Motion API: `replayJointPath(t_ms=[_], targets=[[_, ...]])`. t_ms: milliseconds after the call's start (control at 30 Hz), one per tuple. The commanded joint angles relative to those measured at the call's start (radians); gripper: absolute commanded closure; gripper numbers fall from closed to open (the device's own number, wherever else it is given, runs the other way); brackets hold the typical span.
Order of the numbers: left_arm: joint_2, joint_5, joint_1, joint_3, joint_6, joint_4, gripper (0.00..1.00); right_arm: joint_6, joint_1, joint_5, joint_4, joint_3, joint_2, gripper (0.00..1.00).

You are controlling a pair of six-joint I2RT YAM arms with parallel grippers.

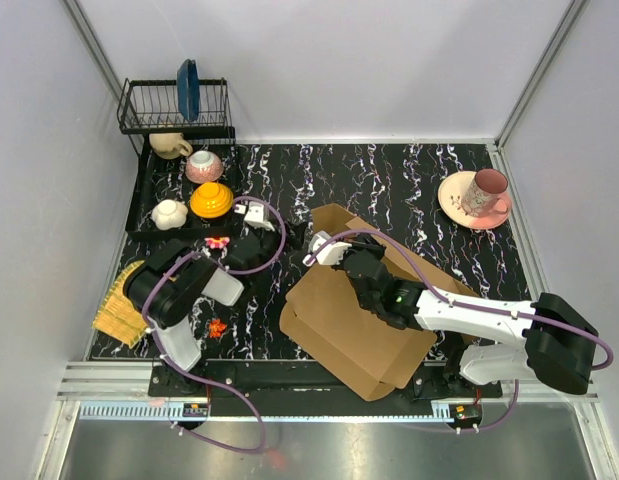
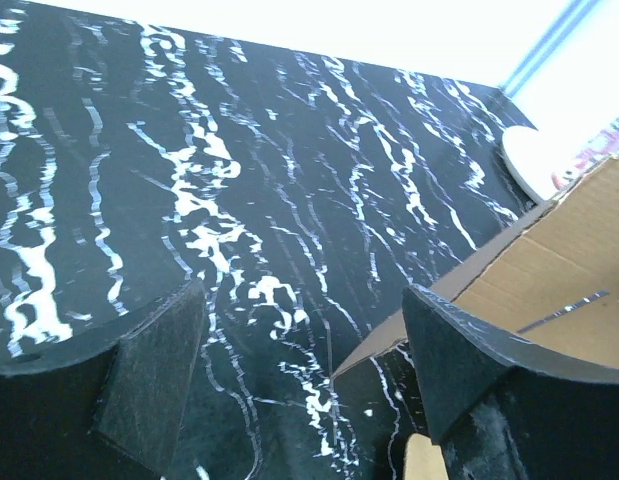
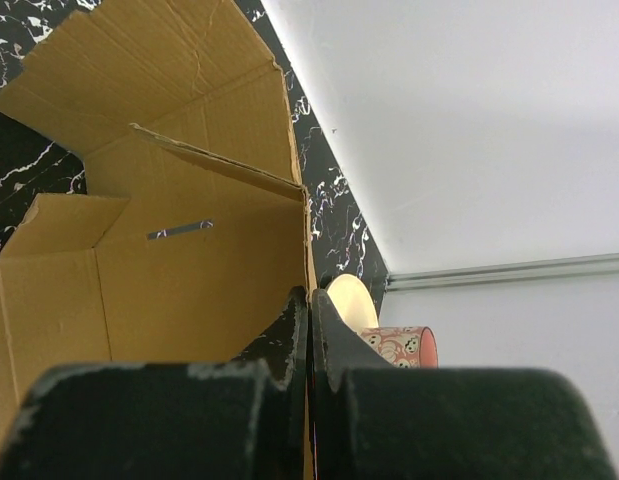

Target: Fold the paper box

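Mid-fold: paper box (image 1: 354,325) lying half-open at centre of top view, upper flap raised. Right gripper (image 3: 309,305) clamped shut at wall edge, pinch unclear. Left gripper (image 2: 301,300) wide, empty, beside box corner. Next, probably: grab a loose flap, crease inward.

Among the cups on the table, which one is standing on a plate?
The pink mug at the far right, on the cream plate; the others sit far left, near the wire rack.

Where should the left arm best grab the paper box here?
Probably the raised flap at the box's far left corner, from the left. It stands off the table, so the left gripper can straddle its thin edge with open fingers. The rest stands open.
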Motion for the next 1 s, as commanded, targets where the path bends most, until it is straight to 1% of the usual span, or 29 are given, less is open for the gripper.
replayJointPath(t_ms=[0,67,267,367,500,600,700,767,833,967], targets=[[0.050,0.257,0.019,0.076,-0.013,0.339,0.19,0.058,-0.010,-0.033,-0.031,0.007,-0.015,1.00],[0.067,0.314,0.017,0.084,-0.016,0.356,0.19,0.060,-0.014,-0.036,-0.031,0.009,-0.014,1.00],[0.107,0.406,0.017,0.128,-0.013,0.374,0.19,0.067,-0.019,-0.042,-0.031,0.020,0.005,1.00],[0.093,0.411,0.034,0.109,-0.025,0.377,0.19,0.064,-0.020,-0.039,-0.031,0.017,-0.003,1.00],[0.017,0.414,0.088,0.049,-0.036,0.379,0.19,0.064,-0.025,-0.042,-0.029,0.016,-0.014,1.00],[-0.011,0.458,0.088,0.045,-0.031,0.364,0.19,0.072,-0.026,-0.046,-0.031,0.018,-0.008,1.00],[-0.040,0.451,0.088,0.026,-0.044,0.365,0.19,0.076,-0.026,-0.052,-0.031,0.020,-0.003,1.00],[-0.054,0.475,0.088,0.019,-0.047,0.364,0.18,0.080,-0.026,-0.054,-0.029,0.020,-0.002,1.00],[-0.056,0.510,0.088,0.029,-0.042,0.353,0.18,0.081,-0.026,-0.057,-0.026,0.021,0.000,1.00],[-0.007,0.520,0.085,0.065,-0.044,0.353,0.19,0.081,-0.028,-0.056,-0.025,0.027,0.003,1.00]])
